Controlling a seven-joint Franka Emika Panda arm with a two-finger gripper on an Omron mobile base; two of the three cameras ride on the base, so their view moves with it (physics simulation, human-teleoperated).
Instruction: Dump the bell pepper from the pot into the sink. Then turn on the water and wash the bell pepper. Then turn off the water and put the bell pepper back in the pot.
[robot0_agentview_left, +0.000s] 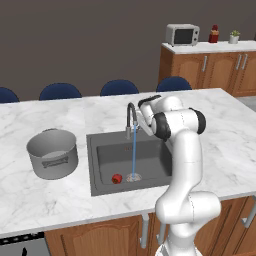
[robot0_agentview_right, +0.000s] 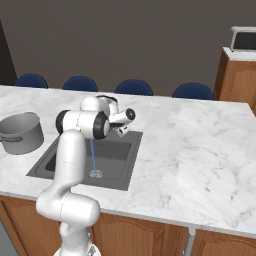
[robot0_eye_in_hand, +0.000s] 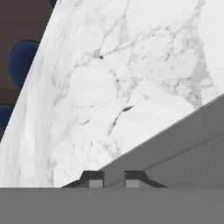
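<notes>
The small red bell pepper (robot0_agentview_left: 116, 178) lies on the floor of the dark sink (robot0_agentview_left: 102, 155), just left of the pale drain (robot0_agentview_left: 133, 177). A thin blue stream of water (robot0_agentview_left: 134, 155) falls from the gooseneck faucet (robot0_agentview_left: 131, 112) onto the drain. The grey pot (robot0_agentview_left: 52, 152) stands upright on the counter left of the sink. My gripper (robot0_agentview_left: 141, 124) hovers beside the faucet at the sink's back edge. In the hand view my gripper (robot0_eye_in_hand: 112, 180) has its fingertips (robot0_eye_in_hand: 92, 179) nearly together with nothing between them. The right base view shows the pot (robot0_agentview_right: 20, 132), sink (robot0_agentview_right: 120, 160) and water (robot0_agentview_right: 93, 157).
White marble counter (robot0_agentview_left: 220, 135) spreads around the sink. Blue chairs (robot0_agentview_left: 119, 88) line the far side. Wooden cabinets at the back right carry a microwave (robot0_agentview_left: 182, 34) and small items.
</notes>
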